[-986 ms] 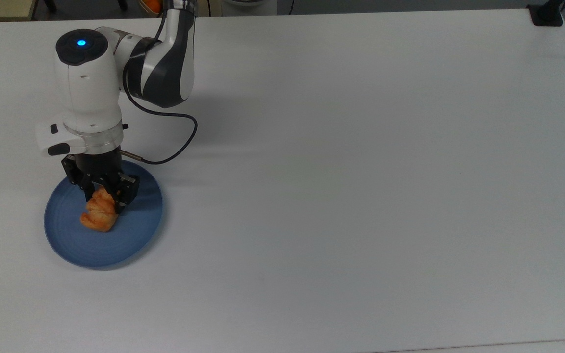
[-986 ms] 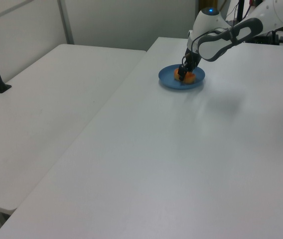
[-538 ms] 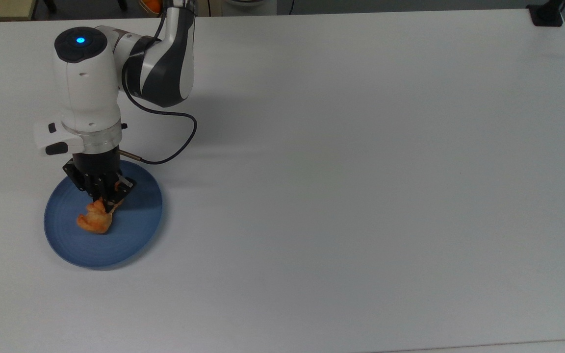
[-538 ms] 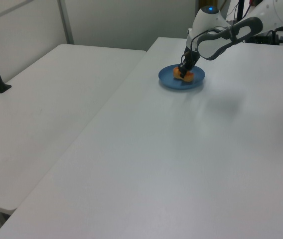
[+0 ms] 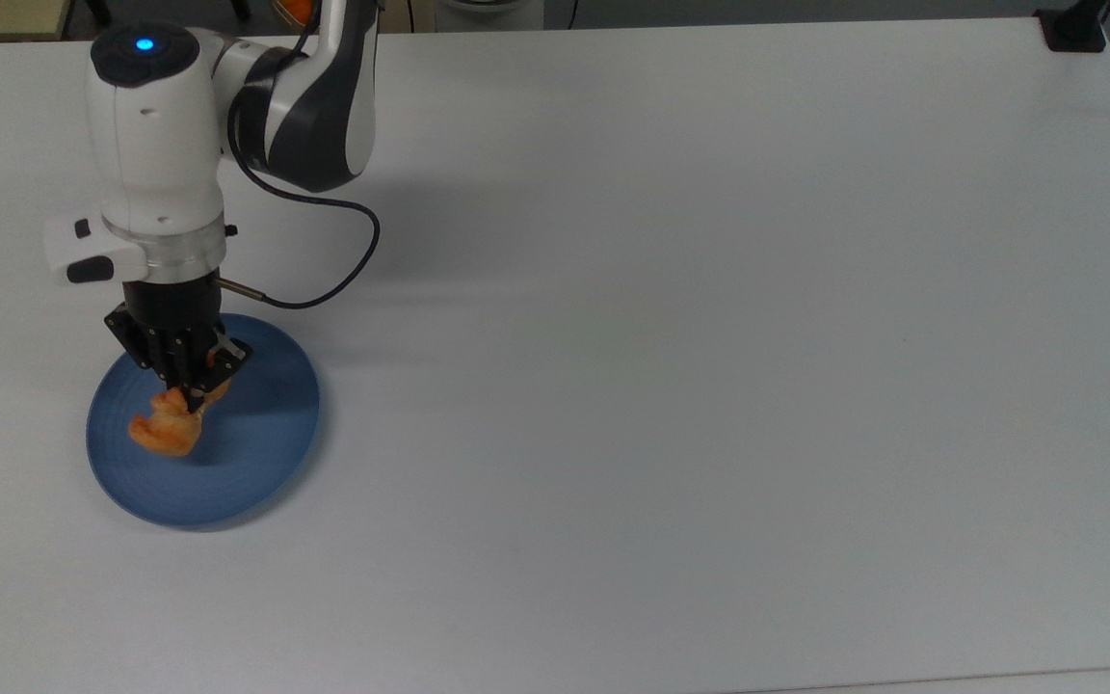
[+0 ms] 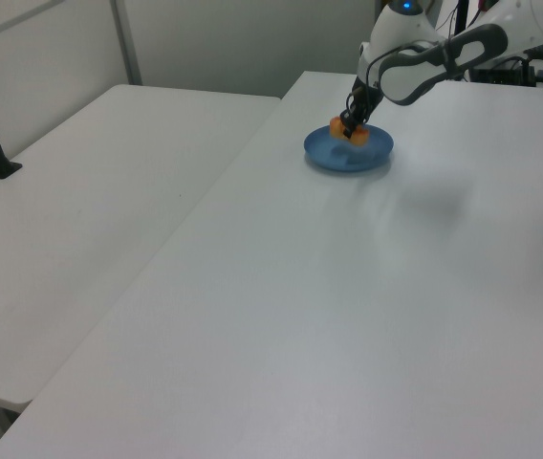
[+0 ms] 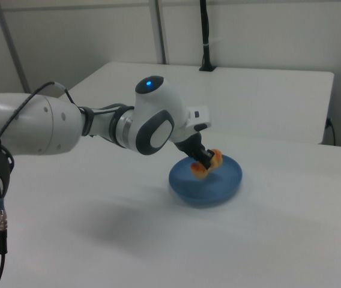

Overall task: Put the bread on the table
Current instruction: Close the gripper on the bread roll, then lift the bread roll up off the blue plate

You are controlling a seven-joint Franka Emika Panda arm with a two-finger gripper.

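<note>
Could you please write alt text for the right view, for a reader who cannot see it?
A white robot arm's gripper holds a small golden-orange bread roll just above a round blue plate on a white table.

hand (image 5: pixel 191 390) closed on bread (image 5: pixel 166 430), lifted clear of blue plate (image 5: pixel 256 453)

A lab: bare white tables (image 6: pixel 109 191) and a mounted robot arm (image 7: pixel 68 126).

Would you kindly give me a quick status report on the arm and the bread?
Gripper shut on golden-orange bread roll. Roll lifted above round blue plate. White tabletop open beside it.
</note>
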